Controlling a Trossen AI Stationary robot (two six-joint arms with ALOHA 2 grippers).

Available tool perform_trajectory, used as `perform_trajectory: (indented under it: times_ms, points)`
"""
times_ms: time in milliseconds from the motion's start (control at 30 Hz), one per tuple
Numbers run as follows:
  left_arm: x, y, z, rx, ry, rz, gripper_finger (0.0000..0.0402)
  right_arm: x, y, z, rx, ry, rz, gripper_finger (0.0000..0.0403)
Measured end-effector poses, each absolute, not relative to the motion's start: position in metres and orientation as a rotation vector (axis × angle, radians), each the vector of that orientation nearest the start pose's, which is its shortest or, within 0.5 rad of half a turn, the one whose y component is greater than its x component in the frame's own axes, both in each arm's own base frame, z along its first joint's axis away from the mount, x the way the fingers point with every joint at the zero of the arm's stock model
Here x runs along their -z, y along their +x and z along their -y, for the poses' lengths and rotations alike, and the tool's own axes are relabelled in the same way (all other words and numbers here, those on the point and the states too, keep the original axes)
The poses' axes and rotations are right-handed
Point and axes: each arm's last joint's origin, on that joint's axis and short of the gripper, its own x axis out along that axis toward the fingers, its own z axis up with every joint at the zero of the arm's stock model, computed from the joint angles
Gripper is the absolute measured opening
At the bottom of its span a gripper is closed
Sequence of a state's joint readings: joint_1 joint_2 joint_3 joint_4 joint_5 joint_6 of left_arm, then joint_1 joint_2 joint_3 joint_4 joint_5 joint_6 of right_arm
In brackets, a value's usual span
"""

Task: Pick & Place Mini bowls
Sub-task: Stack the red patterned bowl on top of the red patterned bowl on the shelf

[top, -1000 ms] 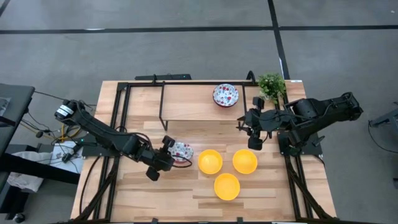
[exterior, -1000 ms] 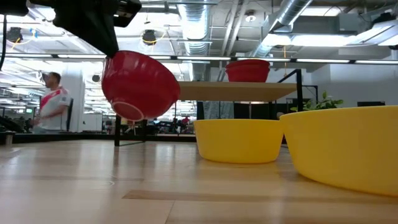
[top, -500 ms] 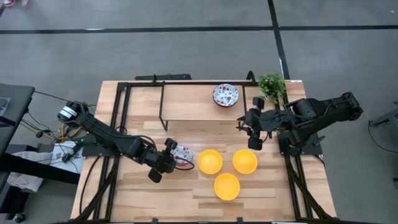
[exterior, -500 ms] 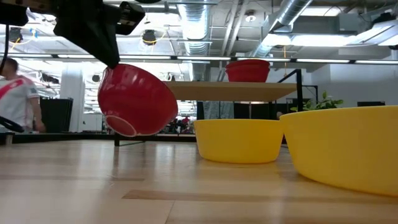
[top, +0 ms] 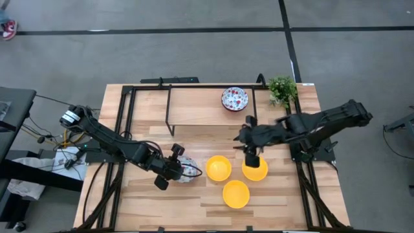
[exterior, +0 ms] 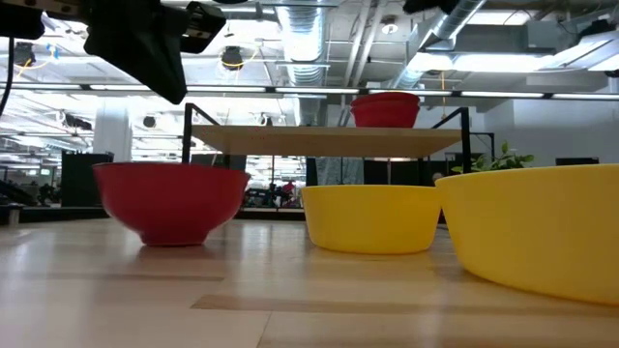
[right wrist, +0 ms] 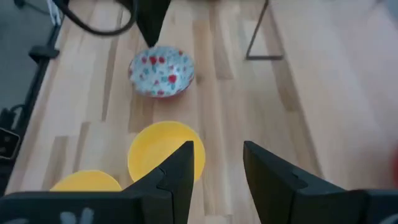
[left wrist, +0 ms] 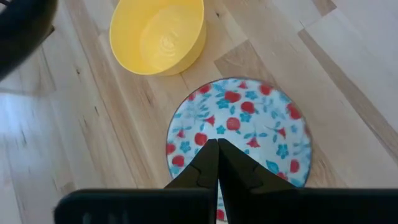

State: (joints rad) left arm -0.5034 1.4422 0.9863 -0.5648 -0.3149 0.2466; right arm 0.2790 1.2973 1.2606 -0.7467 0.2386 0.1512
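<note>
On the pale wooden table [top: 129,207] the left gripper [top: 173,167] has its two dark fingers [left wrist: 211,171] clenched together, empty, poised over the near rim of a small round bowl, white inside with red-and-blue floral speckles and red outside [top: 185,173]. That bowl stands upright on the table, just left of the three plain bright yellow round bowls. In the left wrist view the fingertips overlap the bowl's rim; whether they touch it cannot be told.

The right gripper [top: 252,157] hangs with its fingers [right wrist: 180,168] spread and released, holding nothing, above the far right yellow bowl [top: 256,169]. The other two yellow bowls are the left one [top: 218,168] and the near one [top: 236,194], all close together but apart.

A second floral speckled bowl [top: 235,98] sits on the raised wooden shelf with a black metal frame [top: 194,107] at the table's far side, and a small green plant [top: 283,88] stands to its right
</note>
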Motion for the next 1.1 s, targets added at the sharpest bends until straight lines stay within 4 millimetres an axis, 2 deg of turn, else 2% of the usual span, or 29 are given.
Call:
perform_trajectory:
  times_ms: [133, 267, 367, 533, 700, 867, 1100]
  points:
    - [-0.230, 0.251, 0.129, 0.300, 0.628, -0.922, 0.0005, -0.323, 0.271, -0.071, 0.014, -0.088, -0.827, 0.0129]
    - [-0.230, 0.251, 0.129, 0.283, 0.536, -0.935, 0.0005, -0.308, 0.282, -0.074, 0.010, -0.116, -0.883, 0.0129]
    - [-0.229, 0.251, 0.130, 0.269, 0.448, -0.948, 0.0006, -0.300, 0.287, -0.075, 0.012, -0.123, -0.908, 0.0129]
    - [-0.227, 0.246, 0.132, 0.394, 0.360, -1.014, 0.0009, -0.297, 0.289, -0.076, 0.006, -0.140, -0.920, 0.0129]
    - [-0.226, 0.244, 0.133, 0.430, 0.340, -1.045, 0.0052, -0.299, 0.288, -0.076, 0.005, -0.142, -0.913, 0.0129]
    - [-0.223, 0.245, 0.132, 0.421, 0.417, -1.037, 0.0112, -0.302, 0.286, -0.075, 0.010, -0.142, -0.903, 0.0129]
    - [-0.196, 0.253, 0.141, 0.489, 0.544, -1.115, 0.0157, -0.302, 0.286, -0.075, 0.010, -0.142, -0.904, 0.0129]
